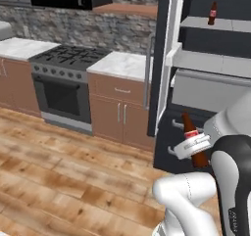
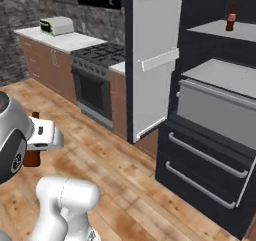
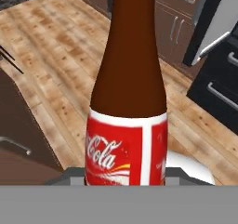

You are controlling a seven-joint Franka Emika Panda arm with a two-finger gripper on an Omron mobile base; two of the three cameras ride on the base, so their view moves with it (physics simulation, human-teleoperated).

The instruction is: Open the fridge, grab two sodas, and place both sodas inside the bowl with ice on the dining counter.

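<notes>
You have the fridge (image 2: 210, 135) ahead of you with its left door (image 2: 152, 60) swung fully out, the door's free edge reaching toward the stove (image 1: 68, 78) and the brown cabinets (image 1: 122, 112) beside it. The two bottom drawers are shut, their bar handles facing you. The wooden floor (image 1: 63, 171) between you and the wall cabinets lies open, wide room to the left of the fridge front.

Your arm is folded low and close to the base, the elbow bulking in the near foreground and the hand drawn back in front of the fridge drawers. The gripper (image 1: 193, 144) is clamped around one soda (image 1: 192, 139) at its red label, the bottle leaning, neck tilted up and to the left.

The second soda (image 2: 231, 19) stands upright on the upper fridge shelf (image 2: 225, 31), near that shelf's front edge, well apart from the hand.
</notes>
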